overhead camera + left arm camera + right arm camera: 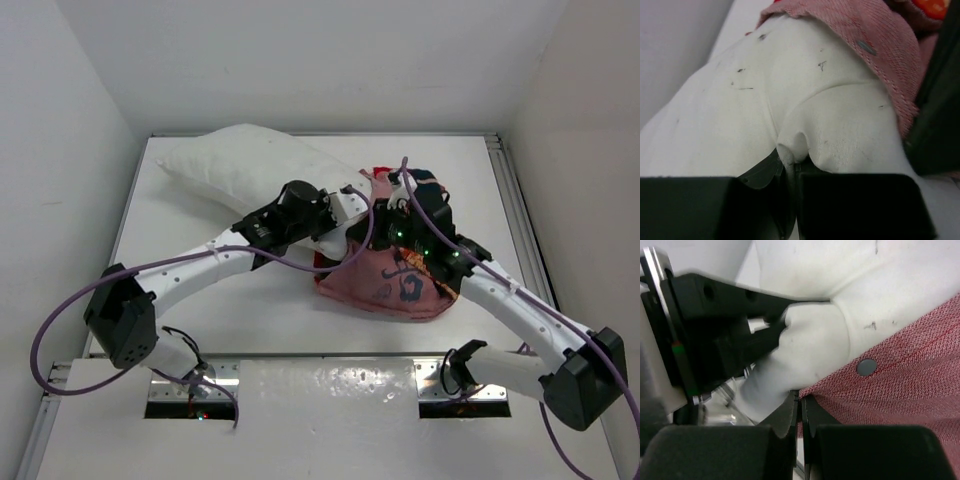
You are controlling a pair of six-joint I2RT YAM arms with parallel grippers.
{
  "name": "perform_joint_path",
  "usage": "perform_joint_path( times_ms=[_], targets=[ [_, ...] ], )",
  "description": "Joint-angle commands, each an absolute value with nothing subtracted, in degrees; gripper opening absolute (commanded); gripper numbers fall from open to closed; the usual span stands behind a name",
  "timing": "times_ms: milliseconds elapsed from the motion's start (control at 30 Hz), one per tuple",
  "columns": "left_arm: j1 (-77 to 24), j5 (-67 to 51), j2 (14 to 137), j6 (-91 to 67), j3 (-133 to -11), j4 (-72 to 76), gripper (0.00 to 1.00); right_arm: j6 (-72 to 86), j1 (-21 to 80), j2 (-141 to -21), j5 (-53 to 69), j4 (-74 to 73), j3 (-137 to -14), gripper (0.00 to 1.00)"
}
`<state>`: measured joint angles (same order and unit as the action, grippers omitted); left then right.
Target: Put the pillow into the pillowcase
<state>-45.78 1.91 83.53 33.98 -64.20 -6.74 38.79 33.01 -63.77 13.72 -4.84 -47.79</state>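
The white pillow (240,165) lies at the back left, and its near end runs into the mouth of the red pillowcase (400,285), which lies crumpled at centre right. In the left wrist view the pillow (765,95) fills the frame, with the pillowcase rim (880,45) over its far end. My left gripper (792,162) is shut on a pinch of pillow fabric. My right gripper (801,402) is shut on the pillowcase edge (910,385), next to a grey snap (867,367). The pillow (850,300) and the left gripper's black body (730,325) are close by.
White walls enclose the table on the left, back and right. A metal rail (515,210) runs along the right side. The two arms meet over the middle, their purple cables (420,205) looping above the pillowcase. Arm bases (190,385) sit at the near edge.
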Motion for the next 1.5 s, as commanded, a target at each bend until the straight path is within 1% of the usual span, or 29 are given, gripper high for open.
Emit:
perform_joint_path(
  times_ms=[0,67,133,200,267,300,333,367,533,567,633,667,733,800,833,867,933,967,1000,1067,1133,1167,1200,1233,1267,1300,1333,1400,1467],
  targets=[
    [-47.72,-10.96,85.08,25.93,-63.64,-5.36,0.00,53.15,31.65,-61.27,16.18,15.95,-44.22,0.00],
    [-47.81,-13.87,85.25,24.18,-61.97,-4.31,0.01,59.30,29.80,-60.03,14.95,19.06,-42.10,0.00],
    [-47.99,-15.37,85.51,22.77,-61.18,-2.82,0.02,60.03,29.36,-59.85,14.68,18.02,-43.49,0.00],
    [-47.99,-16.17,85.96,21.89,-60.56,-1.07,0.09,60.21,29.44,-59.77,14.33,16.53,-44.73,0.00],
    [-48.08,-16.26,86.83,20.31,-60.29,1.29,0.19,60.12,29.79,-59.68,13.72,15.48,-46.14,0.00],
    [-48.16,-16.17,87.10,19.87,-60.38,1.84,0.32,60.38,29.97,-59.33,13.01,13.55,-46.49,0.00],
    [-48.25,-16.00,87.45,19.08,-60.38,2.98,0.40,60.38,30.49,-58.63,12.14,12.93,-46.41,0.00],
    [-48.16,-15.91,87.63,18.72,-60.29,3.51,0.51,60.38,30.93,-58.19,10.82,12.31,-46.23,0.00],
    [-47.81,-13.71,87.98,18.98,-60.47,3.26,0.65,58.98,31.90,-54.76,6.95,4.06,-44.47,0.00],
    [-47.12,-13.88,87.80,19.77,-60.99,2.38,0.71,58.19,31.90,-53.71,5.81,-1.53,-44.39,0.00],
    [-46.32,-14.85,87.02,23.44,-63.70,-3.31,0.81,55.82,30.94,-52.65,2.38,-6.04,-44.56,0.00],
    [-45.88,-15.98,86.49,25.73,-64.50,-4.99,0.93,54.59,30.68,-52.04,1.68,-9.37,-44.56,0.00],
    [-45.88,-17.66,84.83,34.04,-65.30,-10.27,1.00,51.60,28.84,-50.89,1.32,-11.85,-44.91,0.00],
    [-45.79,-21.08,83.50,40.40,-64.34,-12.56,1.00,47.93,26.38,-51.24,1.93,-15.63,-46.05,0.00],
    [-45.88,-22.22,83.24,46.35,-62.77,-12.57,1.00,46.42,25.50,-51.94,3.33,-16.86,-47.79,0.12],
    [-46.23,-24.50,83.32,49.54,-61.80,-12.22,1.00,44.32,24.53,-52.90,4.47,-18.88,-48.68,0.34],
    [-47.28,-24.44,85.41,53.25,-57.51,-1.12,1.00,37.21,21.37,-56.15,6.58,-25.70,-52.44,0.91],
    [-47.63,-23.91,85.43,53.17,-56.87,-1.06,1.00,37.18,21.36,-57.21,6.24,-28.97,-53.95,0.97],
    [-47.90,-23.47,88.56,53.61,-57.04,2.69,1.00,35.35,19.44,-58.00,5.46,-32.14,-55.88,0.99],
    [-48.43,-22.07,91.66,55.45,-58.35,2.90,1.00,34.28,17.76,-56.70,5.10,-37.06,-55.12,0.99],
    [-48.25,-21.19,95.09,57.29,-58.36,3.25,1.00,34.54,15.74,-51.63,6.06,-37.35,-49.42,0.99],
    [-47.99,-20.31,96.05,57.83,-58.10,3.60,1.00,35.06,15.04,-49.68,7.89,-36.92,-47.48,0.88],
    [-47.99,-19.95,97.54,58.79,-57.92,3.69,0.98,36.98,14.07,-48.18,9.13,-36.57,-43.89,0.73],
    [-47.64,-19.69,98.25,58.80,-58.09,3.52,0.87,38.22,13.80,-45.81,10.62,-36.13,-42.03,0.51],
    [-47.55,-18.56,98.87,57.67,-58.36,4.65,0.77,40.32,13.36,-45.01,13.85,-34.47,-40.36,0.11],
    [-47.46,-17.33,99.83,53.48,-59.23,5.44,0.65,41.56,13.27,-44.39,15.45,-33.15,-36.95,0.07],
    [-47.29,-16.27,100.19,51.78,-60.11,5.54,0.32,42.44,13.27,-44.04,16.34,-32.26,-35.35,0.07],
    [-46.85,-14.34,100.98,47.04,-62.40,5.18,0.01,44.82,13.01,-43.07,16.44,-29.45,-31.48,0.20],
    [-46.23,-11.00,100.64,44.13,-62.84,6.41,0.00,46.66,12.57,-42.45,16.35,-25.85,-29.37,0.31]
  ],
)
